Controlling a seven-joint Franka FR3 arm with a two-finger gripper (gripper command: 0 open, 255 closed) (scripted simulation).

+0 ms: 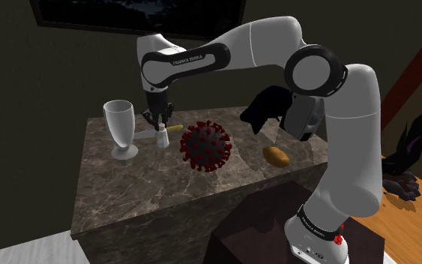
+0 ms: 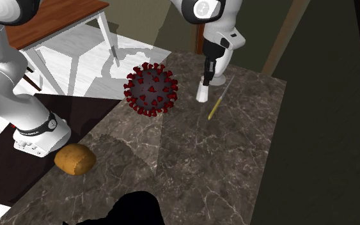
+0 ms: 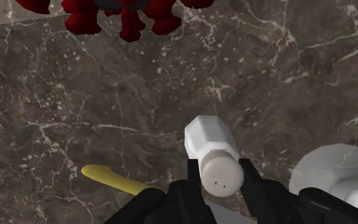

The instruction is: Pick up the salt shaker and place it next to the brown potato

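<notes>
Presently, with the grasp step in hand, the small white faceted salt shaker (image 3: 210, 137), standing on the dark veined marble counter (image 1: 149, 187) beside the spiked dark-red ball (image 1: 206, 146), is clasped at its cap by the narrowly parted jaws, so a lift and carry to the rounded brown potato (image 1: 276, 156) are judged necessary next.

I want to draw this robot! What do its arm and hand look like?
The arm is made of fat, rounded white tubes with dark joints, a black band with small white letters, and a red dot near its base. The gripper is all black with two fingers.
</notes>
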